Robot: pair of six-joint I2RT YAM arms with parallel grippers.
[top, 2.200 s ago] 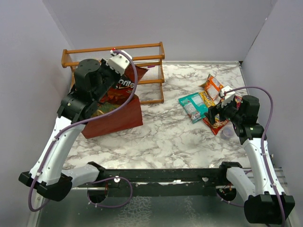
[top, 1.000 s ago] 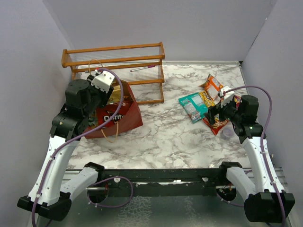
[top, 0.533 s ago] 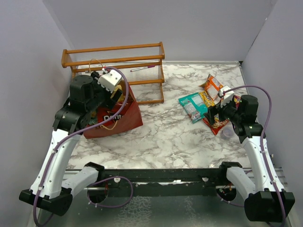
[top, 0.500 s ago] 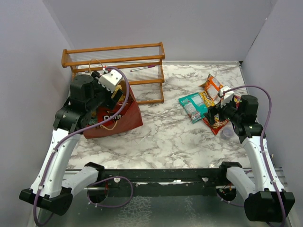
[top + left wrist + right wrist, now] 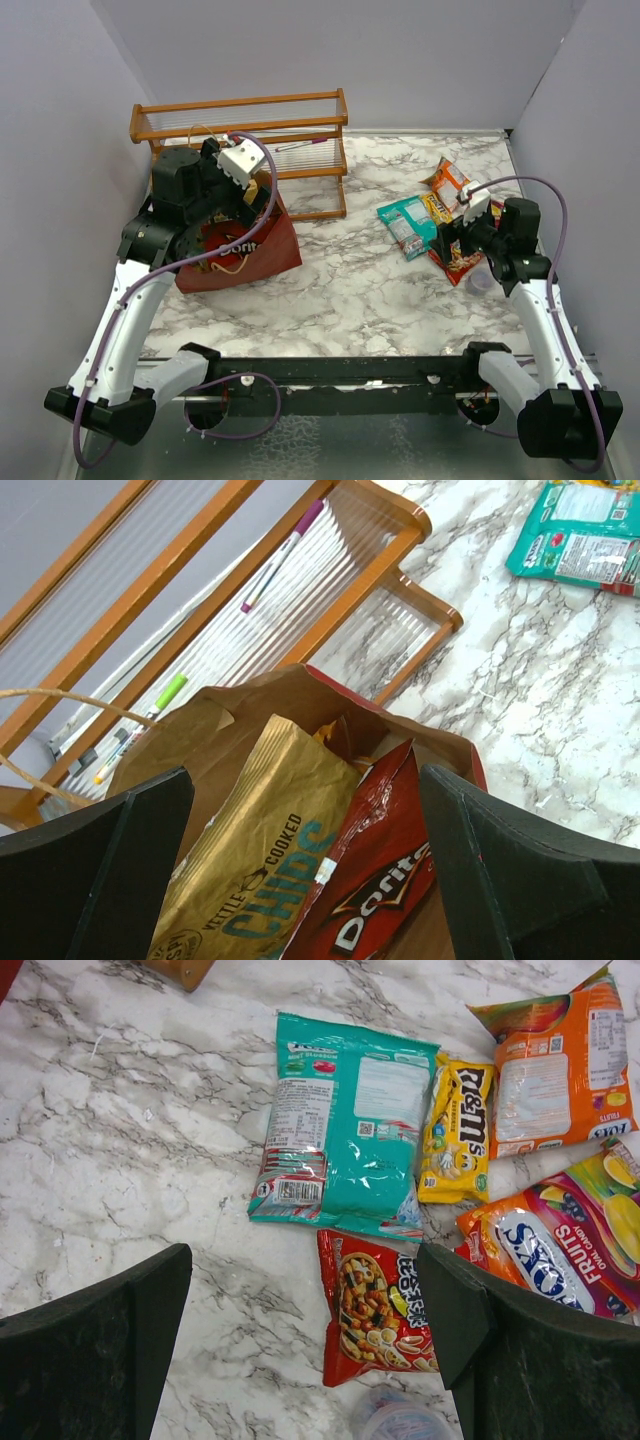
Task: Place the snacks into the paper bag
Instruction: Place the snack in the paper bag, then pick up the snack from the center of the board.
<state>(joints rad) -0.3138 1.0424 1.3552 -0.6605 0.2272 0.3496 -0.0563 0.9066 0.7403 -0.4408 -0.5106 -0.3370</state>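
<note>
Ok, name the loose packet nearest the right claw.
The small red packet, close before the right claw; the teal packet and the rest lie beyond it.

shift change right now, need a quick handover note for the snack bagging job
Left end effector: open, empty, over the paper bag.
Right end effector: open, empty, over the teal packet and small red packet.
Done: at least a chip bag and Doritos bag are in the paper bag.
Left on the table: teal packet, yellow packet, orange packet, small red packet, candy packet.

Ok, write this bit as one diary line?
left fingers open over paper bag | Doritos bag inside | right fingers open above small red packet
</note>
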